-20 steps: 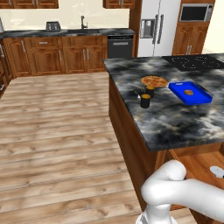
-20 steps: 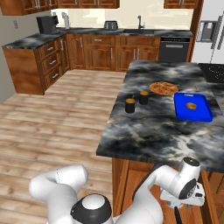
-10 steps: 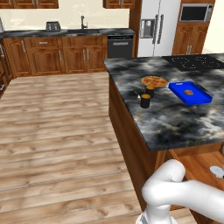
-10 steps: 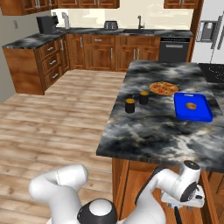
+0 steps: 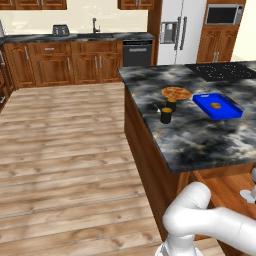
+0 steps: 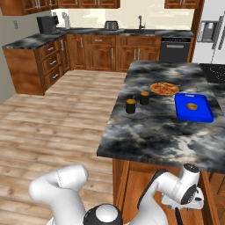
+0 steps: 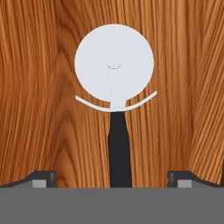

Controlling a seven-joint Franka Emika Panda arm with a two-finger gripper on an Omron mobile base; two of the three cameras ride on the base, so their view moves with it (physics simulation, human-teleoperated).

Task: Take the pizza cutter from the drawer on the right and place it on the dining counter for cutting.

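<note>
Hand view: tool (image 7: 112, 179) spread astride pizza cutter (image 7: 113, 65) handle (no legible writing).

A round orange pizza (image 5: 176, 93) lies near a blue tray (image 5: 217, 106) that holds one small brown piece. Two short dark shakers (image 6: 131, 106) stand just beside the pizza — close together. Across the wooden floor (image 5: 65, 150) stand a sink (image 6: 141, 30) and a dishwasher (image 5: 137, 52).

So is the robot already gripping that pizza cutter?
No, the fingertips stand wide apart on either side of the pizza cutter's black handle, not touching it.
</note>
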